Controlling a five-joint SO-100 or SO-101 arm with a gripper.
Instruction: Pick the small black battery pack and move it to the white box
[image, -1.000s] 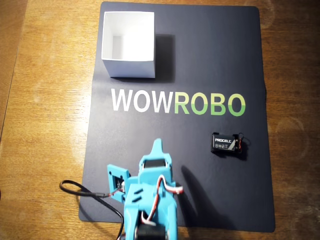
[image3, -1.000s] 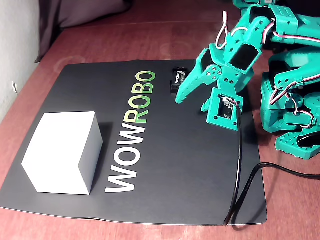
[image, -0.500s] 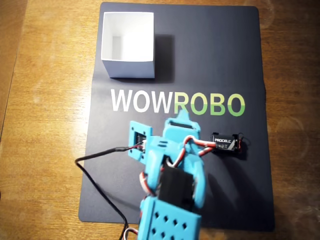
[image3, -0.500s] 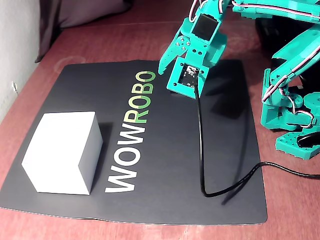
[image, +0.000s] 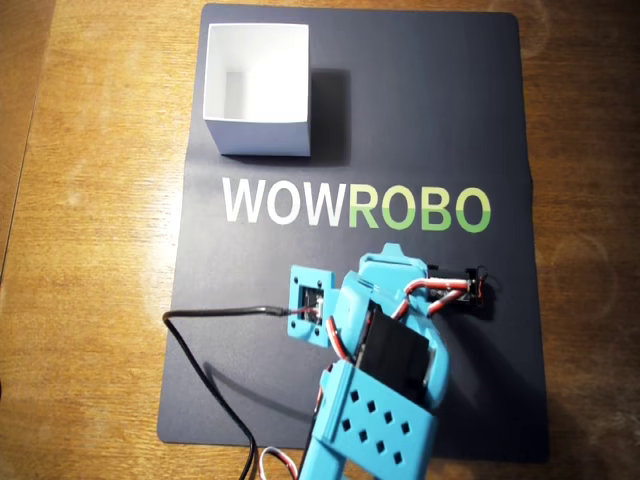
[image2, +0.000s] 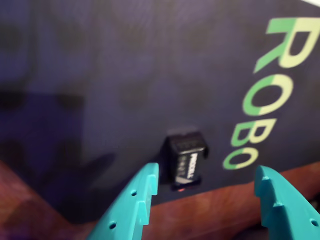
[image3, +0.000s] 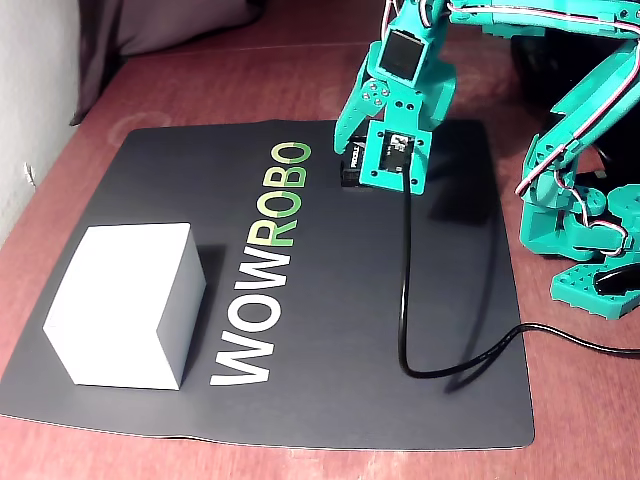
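Observation:
The small black battery pack (image2: 187, 160) lies on the dark mat near its edge, "PROCELL" lettering up, in the wrist view. My gripper (image2: 207, 170) is open, its teal fingers (image2: 137, 200) spread to either side of the pack and not touching it. In the fixed view the gripper (image3: 355, 150) hangs just above the pack (image3: 350, 170). In the overhead view the arm covers most of the pack, and only its wire end (image: 477, 288) shows. The white box (image: 256, 90) stands open-topped at the mat's far left corner, also seen in the fixed view (image3: 125, 300).
A dark mat (image: 430, 120) with "WOWROBO" lettering covers the wooden table (image: 90, 250). The wrist camera's black cable (image3: 405, 300) loops over the mat. More teal arm parts (image3: 585, 230) stand at the right of the fixed view.
The arm has swung right and reached out over the mat, bringing the gripper from beside the battery pack to directly over it. The cable trailed along. Box and pack have not moved.

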